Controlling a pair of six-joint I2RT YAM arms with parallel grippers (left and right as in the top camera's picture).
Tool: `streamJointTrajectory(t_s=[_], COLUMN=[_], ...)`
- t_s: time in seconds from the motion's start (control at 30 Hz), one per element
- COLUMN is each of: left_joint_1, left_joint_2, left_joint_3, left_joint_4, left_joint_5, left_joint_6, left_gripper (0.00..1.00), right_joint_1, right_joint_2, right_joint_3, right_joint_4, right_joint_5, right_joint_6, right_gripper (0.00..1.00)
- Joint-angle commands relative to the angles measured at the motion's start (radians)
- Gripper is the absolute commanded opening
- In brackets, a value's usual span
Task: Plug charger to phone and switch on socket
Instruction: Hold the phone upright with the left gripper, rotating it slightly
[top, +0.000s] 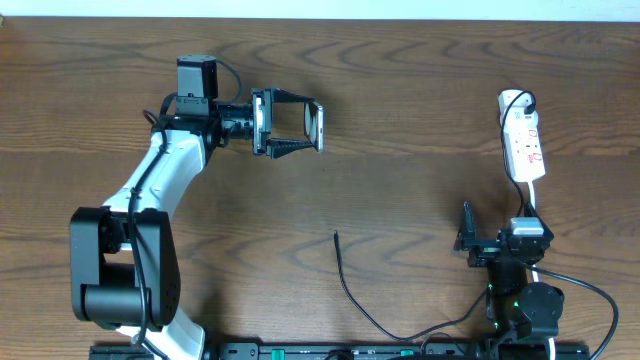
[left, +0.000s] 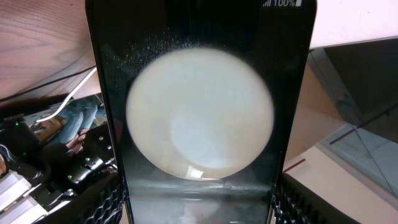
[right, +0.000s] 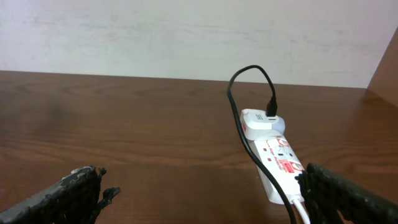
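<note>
The phone (top: 315, 125), a black slab, is held up on edge above the table at the back left, with my left gripper (top: 300, 124) shut on its two long sides. In the left wrist view the phone (left: 199, 124) fills the middle, a big white round blob on its face, and the fingers (left: 99, 202) press it from both sides. The charger (top: 345, 285) lies loose on the table, its tip (top: 336, 235) pointing away. The socket (top: 523, 140) lies at the back right. My right gripper (top: 503, 238) stands open just short of the socket (right: 277, 158), holding nothing.
A white adapter (right: 261, 121) sits in the far end of the strip with a black cable (right: 239, 99) looping out of it and running back along the strip. The white cord (top: 533, 200) leads toward my right arm.
</note>
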Motion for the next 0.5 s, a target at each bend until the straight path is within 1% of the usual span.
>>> streamJointTrajectory(t_s=[0.0, 0.47], left_joint_1=[0.004, 0.004], left_joint_2=[-0.035, -0.035], left_joint_3=[0.011, 0.011], left_joint_4=[0.008, 0.008], left_joint_5=[0.046, 0.046], left_joint_6=[-0.008, -0.008], left_gripper=[0.08, 0.07], right_joint_1=[0.011, 0.011], right_joint_2=[-0.006, -0.006], right_joint_3=[-0.001, -0.001], right_joint_4=[-0.005, -0.005], right_joint_5=[0.005, 0.005], right_joint_6=[0.01, 0.01], right_gripper=[0.99, 0.99])
